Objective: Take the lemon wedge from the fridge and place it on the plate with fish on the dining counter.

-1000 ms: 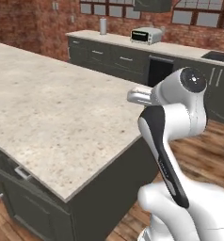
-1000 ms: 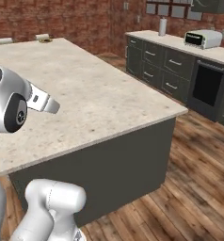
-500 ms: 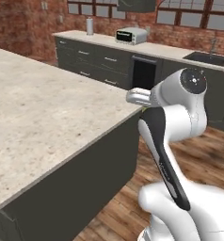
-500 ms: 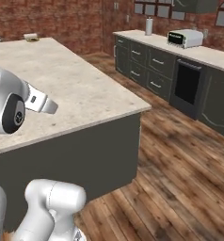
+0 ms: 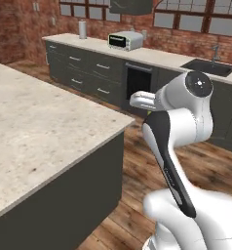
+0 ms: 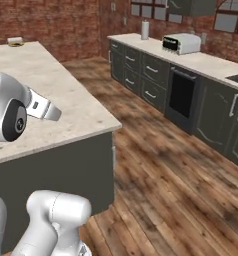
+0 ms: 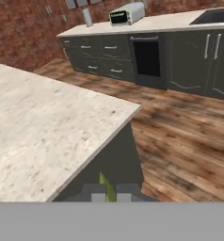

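So the end effector (image 7: 111, 194) is clamped shut on the lemon wedge (image 7: 107, 184). In the hand view you can see a thin yellow-green sliver poking up between the two dark finger tips (image 7: 96, 192), right at the bottom of the shot, held in front of the dark end panel of the dining counter (image 7: 43, 136). That table is the big island with the beige speckled stone top and dark grey base, and its near corner sits just beside the arm in both base views.

Way off at the far end of the island in the right base view there's a small yellowish thing (image 6: 15, 42) sitting on top, probably the plate with fish, but it's too tiny to make out properly.

Behind everything runs the wall counter (image 5: 152, 54) against the brick wall, with dark cabinets, a toaster oven (image 5: 125, 41) on top, a paper towel roll (image 5: 82, 29) further left, a built-in black oven (image 5: 136, 84) below and a sink (image 5: 210, 67) off to the right. The floor (image 6: 181, 190) is wood planks.
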Tool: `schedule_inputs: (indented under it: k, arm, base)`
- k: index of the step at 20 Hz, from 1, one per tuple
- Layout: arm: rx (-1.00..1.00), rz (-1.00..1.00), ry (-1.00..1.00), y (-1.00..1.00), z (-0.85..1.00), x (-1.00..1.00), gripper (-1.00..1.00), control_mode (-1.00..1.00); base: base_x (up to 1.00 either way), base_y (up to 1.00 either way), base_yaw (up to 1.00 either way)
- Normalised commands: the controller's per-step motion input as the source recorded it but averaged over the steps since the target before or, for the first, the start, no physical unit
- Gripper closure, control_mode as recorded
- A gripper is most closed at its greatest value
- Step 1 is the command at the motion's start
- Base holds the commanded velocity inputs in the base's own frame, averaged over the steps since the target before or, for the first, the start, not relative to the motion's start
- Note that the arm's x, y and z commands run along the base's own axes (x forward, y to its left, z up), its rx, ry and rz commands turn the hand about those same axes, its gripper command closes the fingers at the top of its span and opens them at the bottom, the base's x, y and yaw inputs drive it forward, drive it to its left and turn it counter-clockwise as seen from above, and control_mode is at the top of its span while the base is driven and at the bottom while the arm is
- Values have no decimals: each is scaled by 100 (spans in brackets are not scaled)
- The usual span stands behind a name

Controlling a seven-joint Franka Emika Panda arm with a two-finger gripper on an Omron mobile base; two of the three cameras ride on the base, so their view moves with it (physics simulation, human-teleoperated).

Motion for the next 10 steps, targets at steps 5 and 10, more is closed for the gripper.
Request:
schedule_inputs:
  k: [5, 10]
  arm:
    - [0, 0, 0, 0, 0, 0, 100, 100]
    - [0, 0, 0, 0, 0, 0, 100, 100]
  base:
    - [100, -100, 10]
    - [100, -100, 10]
